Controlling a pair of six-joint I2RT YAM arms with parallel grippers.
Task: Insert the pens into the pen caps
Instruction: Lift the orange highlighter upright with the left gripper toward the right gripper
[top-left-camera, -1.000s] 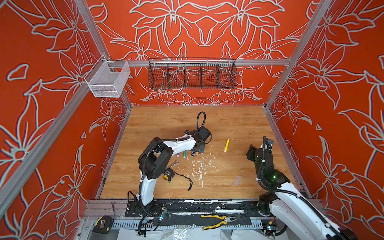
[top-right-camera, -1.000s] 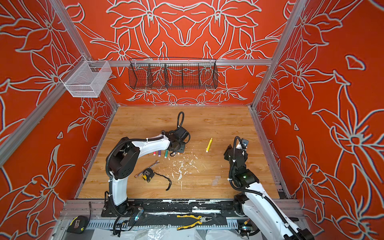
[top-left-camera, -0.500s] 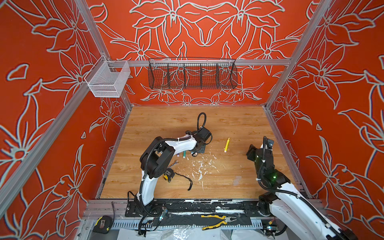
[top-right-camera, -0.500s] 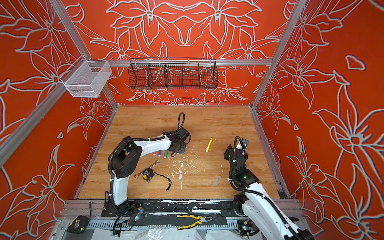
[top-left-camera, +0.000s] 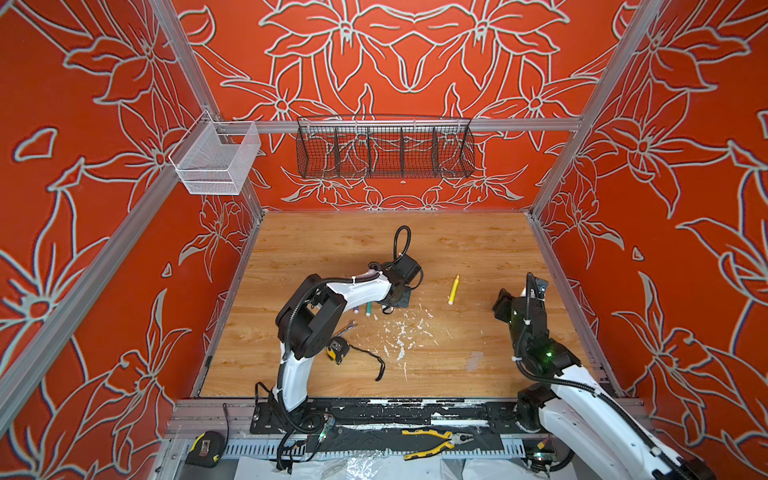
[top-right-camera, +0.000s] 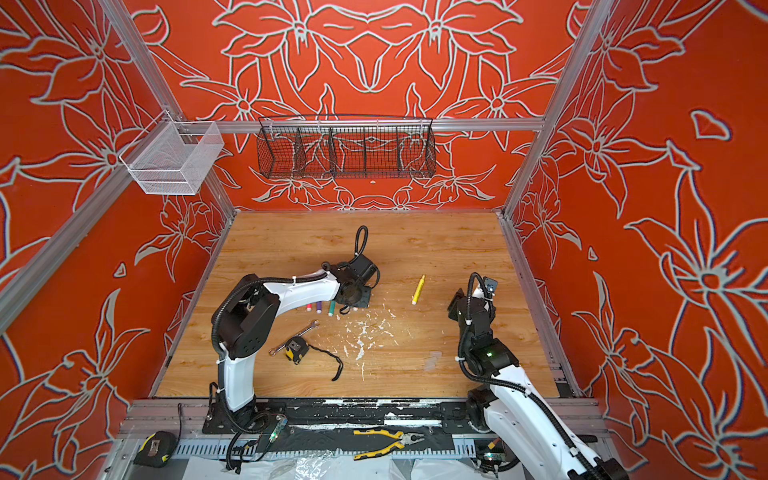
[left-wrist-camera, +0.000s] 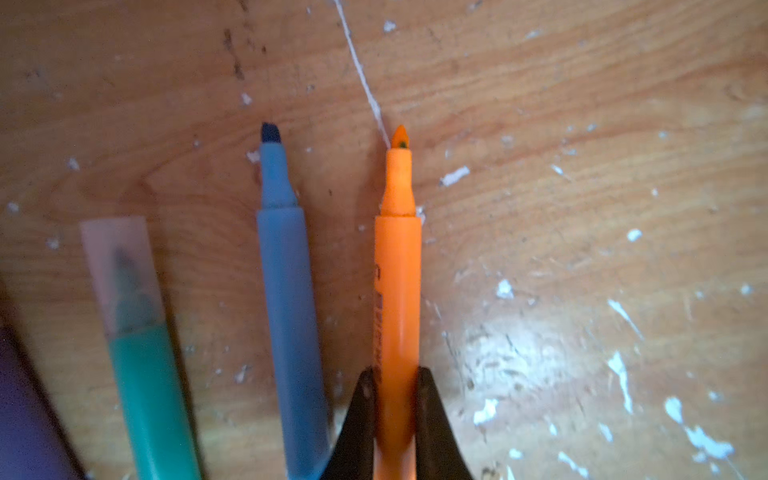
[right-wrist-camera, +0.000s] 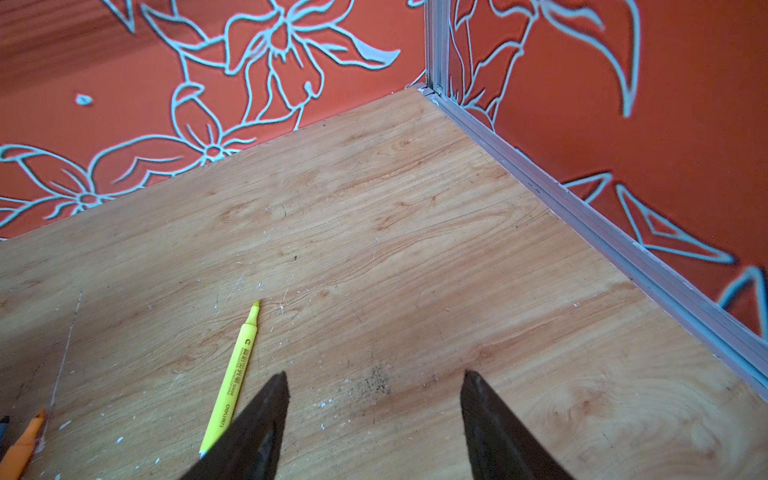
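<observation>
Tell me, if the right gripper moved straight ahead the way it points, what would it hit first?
Most likely the bare wooden table: only wood shows ahead of the open right gripper. The yellow pen lies beside one finger, off that line. Depth is uncertain.

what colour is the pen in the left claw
Orange: the pen shut in the left claw shows best in the left wrist view.

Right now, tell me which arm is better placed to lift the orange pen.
Left. The left gripper is shut on the barrel of the orange pen. The right gripper hangs open beside the yellow pen, apart from the orange one.
</observation>
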